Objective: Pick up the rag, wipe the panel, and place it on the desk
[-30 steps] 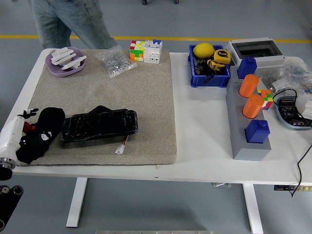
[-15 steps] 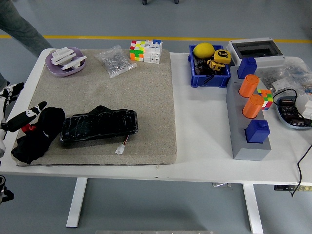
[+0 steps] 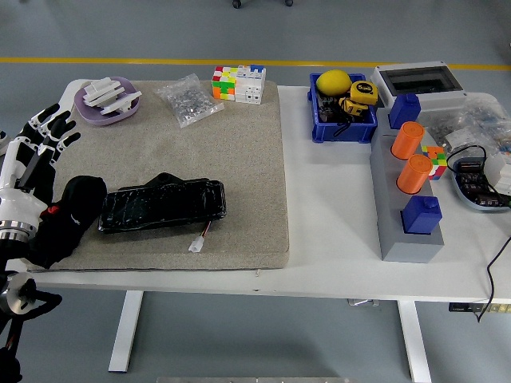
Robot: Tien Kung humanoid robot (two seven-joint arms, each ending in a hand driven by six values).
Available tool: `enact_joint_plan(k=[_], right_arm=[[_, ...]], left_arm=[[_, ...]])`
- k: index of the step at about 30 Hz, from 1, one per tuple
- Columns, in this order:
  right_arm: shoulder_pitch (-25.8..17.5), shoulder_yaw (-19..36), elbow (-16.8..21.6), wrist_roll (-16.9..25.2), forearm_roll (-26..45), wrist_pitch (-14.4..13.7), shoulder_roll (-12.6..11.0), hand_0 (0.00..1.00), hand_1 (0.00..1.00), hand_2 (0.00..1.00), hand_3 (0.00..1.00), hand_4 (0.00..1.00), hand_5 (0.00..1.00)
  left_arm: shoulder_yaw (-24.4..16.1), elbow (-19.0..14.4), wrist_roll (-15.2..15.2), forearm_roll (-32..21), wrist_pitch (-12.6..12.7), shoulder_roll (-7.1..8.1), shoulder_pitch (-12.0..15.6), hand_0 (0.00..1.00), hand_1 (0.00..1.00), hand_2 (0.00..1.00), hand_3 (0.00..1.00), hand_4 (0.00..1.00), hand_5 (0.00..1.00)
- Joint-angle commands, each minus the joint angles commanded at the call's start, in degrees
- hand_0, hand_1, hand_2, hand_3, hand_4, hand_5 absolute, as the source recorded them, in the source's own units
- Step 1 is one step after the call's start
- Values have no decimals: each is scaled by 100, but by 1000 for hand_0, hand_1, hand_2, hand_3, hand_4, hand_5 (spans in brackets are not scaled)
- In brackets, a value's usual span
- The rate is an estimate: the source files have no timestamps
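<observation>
The left hand (image 3: 30,167) comes in at the left edge of the table (image 3: 335,215), at about 9 o'clock in the picture. Its fingers (image 3: 49,132) are spread apart and point up toward 12 o'clock, and they hold nothing. The rag (image 3: 68,215) is black and lies bunched up on the left end of the mat (image 3: 231,159), at about 8 o'clock. It sits just to the right of the hand's wrist and below the fingers, so the fingertips are up past it and not on it. Whether the wrist touches the rag cannot be told. The panel (image 3: 164,205) is a long black thing lying flat on the mat, right next to the rag at its 3 o'clock side and touching it. A small white plug (image 3: 196,245) with thin wires lies just below the panel's right end. At the far edge, near 11 o'clock, there is a purple dish (image 3: 108,102) with white pieces in it, then a clear bag (image 3: 190,100) of small parts, then some colored cubes (image 3: 238,84). Off the mat at about 1 o'clock, a blue bin (image 3: 343,128) holds a yellow ball (image 3: 333,81) and a tape measure (image 3: 363,92). Two orange cups (image 3: 410,156) stand on a gray block (image 3: 399,207) at about 3 o'clock. The right hand is not in the picture.
</observation>
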Motion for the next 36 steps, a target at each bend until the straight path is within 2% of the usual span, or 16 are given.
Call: enact_joint_plan(k=[1,4,10,23,32,36], right_arm=[[3,-17,0,5,21,6,6,694,603,583,568,984,418],[8,-100,0,13,113,21,31,694,603,583,568,984,418],[38,-403,0,-4,336,27,43,697,603,583,568,984,417],[158,-623,0,-102,263,-58,-14,699,603,584,568,985,417],[118,-230,0,-148,-249,-94,14,699,603,586,568,987,422],[111,-24,0,-141,-475,-64,29,699,603,586,568,987,422]], left_arm=[[-19,12,-26,-223,-45,-17,3,669,727,717,651,987,479],[-79,15,-47,-524,-66,-50,13,669,727,717,651,987,479],[-112,64,-18,-380,-36,-16,-23,670,715,701,627,971,467],[-146,163,-50,-179,42,171,-109,669,698,684,617,961,470],[-291,178,-37,-122,56,301,101,674,698,682,615,945,464],[-345,172,-26,-91,74,295,167,674,698,682,615,945,464]])
